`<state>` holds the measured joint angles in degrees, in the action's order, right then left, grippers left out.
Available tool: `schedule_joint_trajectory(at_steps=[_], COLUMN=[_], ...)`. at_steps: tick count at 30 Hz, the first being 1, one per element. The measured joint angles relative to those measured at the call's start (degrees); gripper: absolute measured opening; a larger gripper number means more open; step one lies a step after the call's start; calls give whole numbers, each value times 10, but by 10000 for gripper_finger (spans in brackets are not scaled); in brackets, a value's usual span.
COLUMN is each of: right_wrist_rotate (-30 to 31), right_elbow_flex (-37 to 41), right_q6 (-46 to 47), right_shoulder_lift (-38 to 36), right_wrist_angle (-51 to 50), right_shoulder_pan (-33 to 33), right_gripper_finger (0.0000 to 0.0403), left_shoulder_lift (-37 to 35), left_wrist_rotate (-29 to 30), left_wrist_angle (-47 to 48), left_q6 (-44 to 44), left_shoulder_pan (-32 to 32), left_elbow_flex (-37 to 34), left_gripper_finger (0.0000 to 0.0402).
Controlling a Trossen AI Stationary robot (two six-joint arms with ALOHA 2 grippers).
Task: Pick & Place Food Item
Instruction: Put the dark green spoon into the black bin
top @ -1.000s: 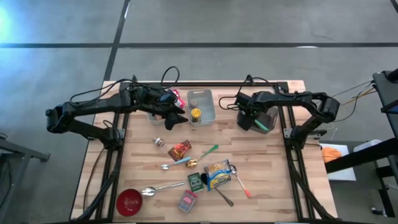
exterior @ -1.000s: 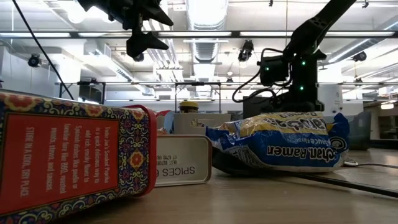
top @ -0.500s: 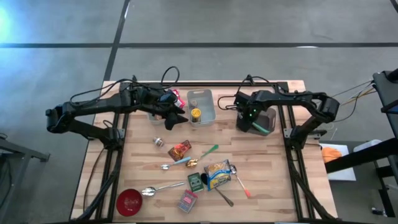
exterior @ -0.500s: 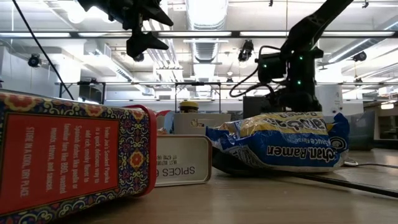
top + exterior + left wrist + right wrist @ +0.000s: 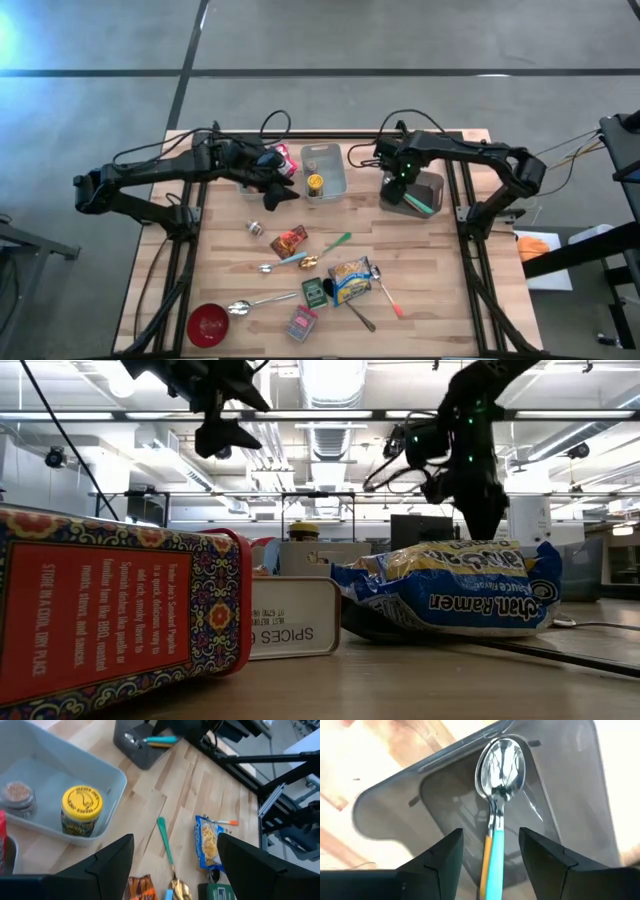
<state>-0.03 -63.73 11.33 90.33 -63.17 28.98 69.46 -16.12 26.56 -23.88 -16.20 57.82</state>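
Observation:
My right gripper hangs open, pointing down over a dark grey bin at the table's far right. A spoon with a teal handle lies in that bin, its handle running between the fingers without touching them. My left gripper stands open above the table beside a clear bin that holds a yellow-lidded jar. A ramen pack, a red snack packet and two small tins lie on the near half of the table.
Loose spoons and a green one are scattered mid-table. A red bowl sits at the near left. In the low view a red tin and a spices tin stand close to the near edge.
My right gripper has risen straight up out of the dark grey bin and drawn slightly toward the far edge. The teal-handled spoon stays lying in the bin.

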Motion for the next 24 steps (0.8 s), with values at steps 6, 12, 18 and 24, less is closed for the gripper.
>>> schedule_joint_trajectory(at_steps=[6, 12, 18, 24], right_wrist_rotate=[0, -12, -57, -61], right_elbow_flex=[-46, -75, -79, -75], right_q6=[-26, -66, -90, -91], right_shoulder_lift=[-33, -61, -49, 5], right_wrist_angle=[-13, 21, 129, 206], right_shoulder_pan=[-42, -123, -206, -262], right_gripper_finger=[192, 192, 192, 192], left_shoulder_lift=[-10, -42, -60, -65], left_wrist_rotate=[-6, -9, -9, 1], left_wrist_angle=[28, 33, 38, 73], left_q6=[2, 45, 44, 32], left_shoulder_pan=[2, 23, 40, 52], left_elbow_flex=[0, 0, 0, 0], left_gripper_finger=[291, 291, 291, 291])
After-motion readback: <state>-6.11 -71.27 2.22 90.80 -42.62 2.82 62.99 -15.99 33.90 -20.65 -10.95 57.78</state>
